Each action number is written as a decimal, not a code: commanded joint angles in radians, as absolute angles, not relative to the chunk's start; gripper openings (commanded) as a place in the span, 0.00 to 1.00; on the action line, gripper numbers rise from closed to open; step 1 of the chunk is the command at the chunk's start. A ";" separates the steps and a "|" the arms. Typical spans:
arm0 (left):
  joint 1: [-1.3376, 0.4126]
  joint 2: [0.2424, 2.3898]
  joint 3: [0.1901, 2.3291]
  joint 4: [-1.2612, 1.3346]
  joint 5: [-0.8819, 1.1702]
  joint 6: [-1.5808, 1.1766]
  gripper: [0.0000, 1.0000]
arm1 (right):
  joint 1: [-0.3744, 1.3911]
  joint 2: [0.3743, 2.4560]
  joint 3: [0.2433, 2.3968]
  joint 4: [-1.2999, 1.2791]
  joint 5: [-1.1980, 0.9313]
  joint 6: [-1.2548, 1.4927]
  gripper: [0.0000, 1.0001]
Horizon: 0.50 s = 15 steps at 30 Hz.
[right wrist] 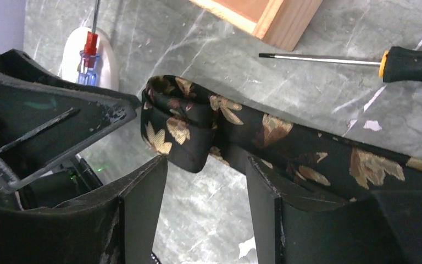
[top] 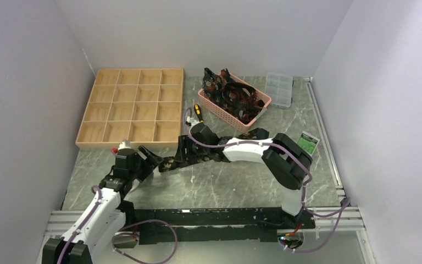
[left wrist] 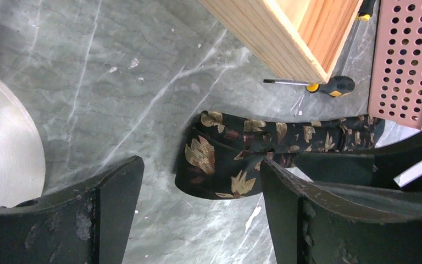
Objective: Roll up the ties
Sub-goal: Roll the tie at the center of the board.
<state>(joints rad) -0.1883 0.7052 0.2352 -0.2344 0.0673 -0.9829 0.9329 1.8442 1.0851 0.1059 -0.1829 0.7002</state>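
Note:
One of the ties (top: 167, 163), black with tan-gold leaves, lies on the marble table between the two arms. Its end (left wrist: 220, 159) is folded into a small loose roll, and the rest runs right towards the basket. My left gripper (left wrist: 200, 165) is open, with the roll just ahead of its fingertips, close to the right finger (left wrist: 286, 209). My right gripper (right wrist: 206, 162) is open too. The rolled end (right wrist: 176, 129) lies just ahead of its tips, and the tie's length lies on the table beyond its right finger (right wrist: 269, 203). More ties (top: 236, 99) are piled in the pink basket.
A wooden compartment tray (top: 132, 107) stands at the back left, its corner (left wrist: 286, 38) near the tie. A black-and-yellow screwdriver (left wrist: 329, 86) lies beside the pink basket (top: 259, 110). A clear plastic box (top: 279, 88) is behind it and a green card (top: 307, 142) to the right. A white disc (left wrist: 5, 148) sits by my left gripper.

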 commanded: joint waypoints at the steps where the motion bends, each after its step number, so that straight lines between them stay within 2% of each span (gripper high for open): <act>1: -0.163 0.712 0.225 -0.115 0.169 -0.973 0.82 | 0.937 1.884 1.152 0.101 -0.193 0.693 0.57; 6: -0.160 0.709 0.203 -0.102 0.188 -0.950 0.81 | 0.940 1.927 1.184 0.112 -0.216 0.691 0.53; 15: -0.157 0.731 0.148 -0.055 0.210 -0.935 0.79 | 0.955 1.959 1.201 0.100 -0.230 0.678 0.54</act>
<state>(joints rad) -0.1631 0.7151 0.1612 -0.1139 0.1734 -0.9627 0.9421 1.9446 1.1553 0.1032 -0.2153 0.6979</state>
